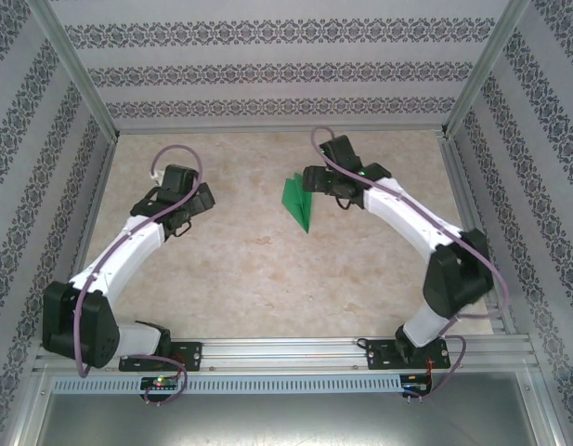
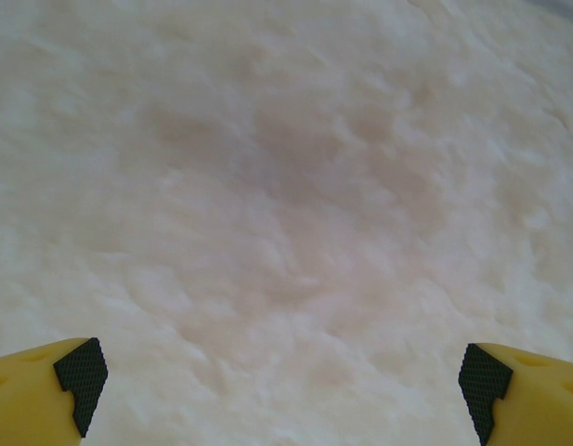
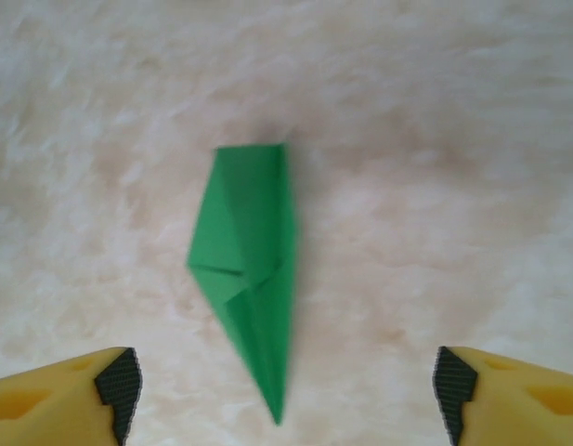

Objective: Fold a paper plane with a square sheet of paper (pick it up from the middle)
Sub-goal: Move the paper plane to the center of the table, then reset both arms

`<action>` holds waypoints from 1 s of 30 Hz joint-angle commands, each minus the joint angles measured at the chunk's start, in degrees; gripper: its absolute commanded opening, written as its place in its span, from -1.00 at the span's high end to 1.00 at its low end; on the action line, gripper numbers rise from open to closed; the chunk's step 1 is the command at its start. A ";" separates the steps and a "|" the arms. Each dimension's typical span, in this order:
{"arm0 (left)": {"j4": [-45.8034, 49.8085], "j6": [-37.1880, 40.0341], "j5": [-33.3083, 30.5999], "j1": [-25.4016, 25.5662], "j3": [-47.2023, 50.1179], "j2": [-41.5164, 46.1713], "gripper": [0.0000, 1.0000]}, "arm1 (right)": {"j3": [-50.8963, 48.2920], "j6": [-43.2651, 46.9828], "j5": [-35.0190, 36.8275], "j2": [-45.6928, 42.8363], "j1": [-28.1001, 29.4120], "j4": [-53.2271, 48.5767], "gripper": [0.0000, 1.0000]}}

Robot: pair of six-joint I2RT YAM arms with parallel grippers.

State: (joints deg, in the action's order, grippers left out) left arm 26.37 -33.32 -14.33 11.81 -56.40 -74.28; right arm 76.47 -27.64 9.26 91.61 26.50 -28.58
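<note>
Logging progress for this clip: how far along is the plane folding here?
Done: the green paper is already folded into a narrow pointed dart, lying on the table. In hand: nothing; left gripper and right gripper are open and empty. Left: little, perhaps wing creases.

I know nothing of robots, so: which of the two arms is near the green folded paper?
The right gripper: the paper plane lies just ahead of its open jaws. The left gripper faces bare table.

The paper plane [image 1: 299, 202], a narrow creased bright-green dart, is lying flat right of frame centre, tip pointing down.
</note>
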 commanded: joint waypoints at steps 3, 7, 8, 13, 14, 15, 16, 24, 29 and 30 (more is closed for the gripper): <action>-8.08 8.94 -9.48 -5.63 8.62 8.53 -1.00 | -13.22 6.23 14.65 -11.63 -5.73 12.16 -0.96; -18.49 12.56 -15.48 -7.69 16.85 12.54 -1.00 | -24.27 12.90 21.40 -16.61 -10.29 23.11 -0.95; -21.02 13.09 -16.00 -8.33 18.64 12.98 -1.00 | -27.14 14.03 22.40 -17.26 -11.39 25.95 -0.95; -42.33 22.40 -11.80 -9.86 30.59 12.23 -1.00 | -40.74 21.75 22.51 -18.02 -16.02 43.62 -0.95; -46.65 24.07 -9.79 -10.33 32.71 11.64 -1.00 | -42.67 22.24 19.83 -17.65 -17.01 46.31 -0.95; -49.78 25.12 -7.45 -10.98 34.21 10.82 -1.00 | -44.03 22.00 18.22 -16.93 -18.01 48.78 -0.95; -51.55 25.72 -5.56 -11.58 34.91 9.93 -1.00 | -45.00 21.92 16.72 -16.32 -18.73 50.73 -0.95; -63.92 30.77 9.96 -14.01 35.04 -0.96 -1.00 | -47.42 27.36 6.50 -9.66 -20.57 63.41 -0.95; -71.29 30.39 16.63 -14.19 36.16 -4.11 -1.00 | -50.31 27.16 -1.68 -8.28 -22.90 68.71 -0.95; -72.05 30.79 17.40 -14.19 36.06 -5.31 -1.00 | -51.42 27.19 -3.37 -8.13 -23.36 70.85 -0.95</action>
State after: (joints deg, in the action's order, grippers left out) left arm -37.89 -4.56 -2.90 -1.63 -20.21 -77.69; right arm 26.98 -1.41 12.64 83.05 4.23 35.42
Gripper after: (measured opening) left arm 0.999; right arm 0.977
